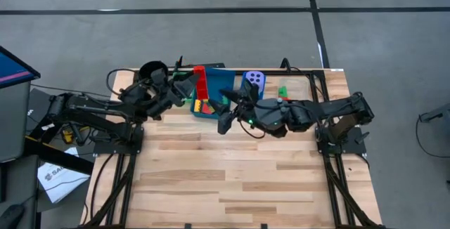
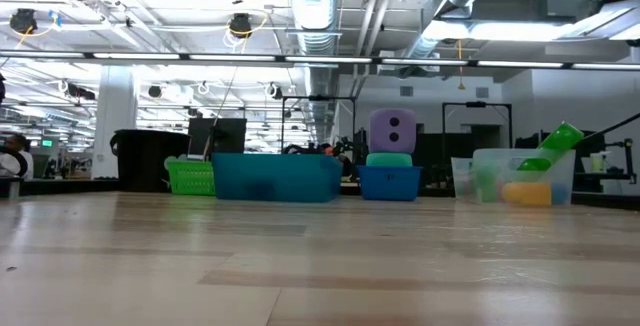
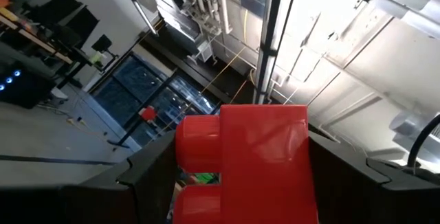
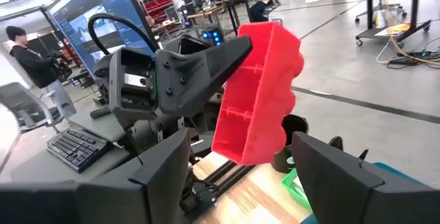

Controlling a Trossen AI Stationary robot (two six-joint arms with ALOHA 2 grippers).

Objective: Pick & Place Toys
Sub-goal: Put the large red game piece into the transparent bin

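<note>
Nearest you, the wooden counter (image 1: pixel 232 173) lies bare of toys; the work is at its far edge. There your left gripper (image 1: pixel 191 83) has its fingers clamped on a long red brick (image 1: pixel 200 81), holding it in the air above the blue tray (image 1: pixel 211 113), most likely so it can be handed across or dropped in. Your right gripper (image 1: pixel 228 106) sits just beside it over the same tray with its fingers spread and nothing between them, seemingly ready to receive. The right wrist view gives you what the overhead shot cannot: the red brick (image 4: pixel 258 93) tilted, its hollow underside facing that camera, pinched by the other arm's fingers (image 4: pixel 206 66). The left wrist view shows only the brick's studded face filling the gap between its own fingers. Farther back, the low view shows the purple dice cube (image 2: pixel 393 131) standing on a small blue tray (image 2: pixel 389 183), and a clear tray (image 2: pixel 520 178) holding green and yellow pieces.
</note>
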